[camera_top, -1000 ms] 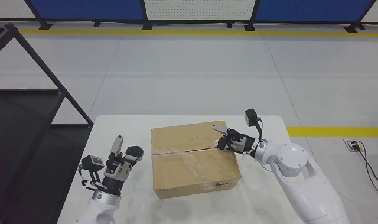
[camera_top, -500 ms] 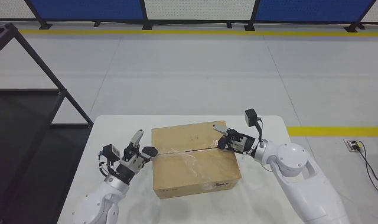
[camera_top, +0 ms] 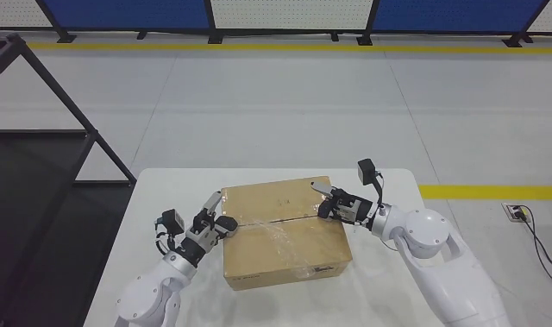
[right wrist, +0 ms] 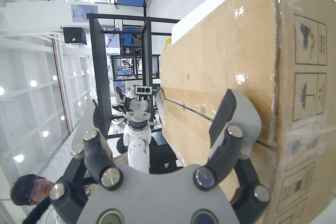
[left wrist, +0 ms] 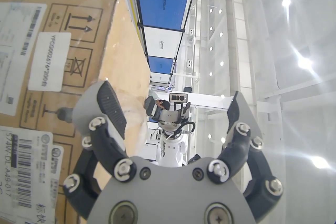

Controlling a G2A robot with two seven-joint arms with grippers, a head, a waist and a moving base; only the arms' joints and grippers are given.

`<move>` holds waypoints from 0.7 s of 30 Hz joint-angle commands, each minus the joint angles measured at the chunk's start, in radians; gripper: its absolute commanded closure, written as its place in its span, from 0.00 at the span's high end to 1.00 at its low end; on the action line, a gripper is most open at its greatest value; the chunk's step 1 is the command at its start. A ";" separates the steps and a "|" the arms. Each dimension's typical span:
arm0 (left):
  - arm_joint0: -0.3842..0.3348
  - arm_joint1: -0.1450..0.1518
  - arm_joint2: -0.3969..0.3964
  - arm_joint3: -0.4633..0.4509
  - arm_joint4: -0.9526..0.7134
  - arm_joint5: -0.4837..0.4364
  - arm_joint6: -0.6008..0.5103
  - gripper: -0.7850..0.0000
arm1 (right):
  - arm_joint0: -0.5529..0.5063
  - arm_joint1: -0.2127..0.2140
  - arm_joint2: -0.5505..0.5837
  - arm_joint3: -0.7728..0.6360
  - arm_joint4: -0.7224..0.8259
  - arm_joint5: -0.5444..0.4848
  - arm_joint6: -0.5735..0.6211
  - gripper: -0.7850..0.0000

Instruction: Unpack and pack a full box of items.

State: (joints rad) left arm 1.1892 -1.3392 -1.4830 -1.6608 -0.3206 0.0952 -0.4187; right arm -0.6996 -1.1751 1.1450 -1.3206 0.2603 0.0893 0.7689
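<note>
A brown cardboard box (camera_top: 285, 232) lies in the middle of the white table, its top flaps closed and clear tape running along the centre seam. My left gripper (camera_top: 218, 215) is open at the box's left end, level with the seam. In the left wrist view the left gripper (left wrist: 170, 107) has one finger at the top edge of the labelled end of the box (left wrist: 65, 51), the other in free air. My right gripper (camera_top: 323, 199) is open at the right end of the seam. In the right wrist view the right gripper (right wrist: 160, 117) has one fingertip (right wrist: 225, 114) over the top of the box (right wrist: 223, 64).
The table (camera_top: 379, 275) has bare strips to the left and right of the box. A black metal rack (camera_top: 43, 189) stands beside the table's left side. Beyond the table is open floor with a yellow line (camera_top: 483, 191).
My left arm has swung right from the table's left part up to the box's left end. The right arm and the box have stayed put.
</note>
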 commanded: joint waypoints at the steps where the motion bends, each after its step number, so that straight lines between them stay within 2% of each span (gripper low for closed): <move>1: 0.001 0.001 0.001 -0.001 -0.002 -0.002 0.001 1.00 | -0.011 0.000 -0.002 -0.018 0.000 -0.013 0.005 1.00; 7: 0.002 0.003 0.005 -0.002 -0.005 -0.008 0.001 1.00 | -0.070 0.029 0.043 -0.120 -0.010 -0.121 0.272 1.00; 19: 0.008 0.009 0.006 -0.006 -0.016 -0.021 -0.001 1.00 | -0.093 0.036 0.066 -0.157 0.006 -0.123 0.301 1.00; 21: 0.008 0.010 0.006 -0.005 -0.019 -0.021 -0.002 1.00 | -0.115 0.039 0.053 -0.184 0.015 -0.165 0.368 1.00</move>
State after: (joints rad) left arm 1.1972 -1.3297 -1.4770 -1.6660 -0.3389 0.0742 -0.4202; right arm -0.8036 -1.1381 1.2035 -1.4914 0.2713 -0.0506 1.0819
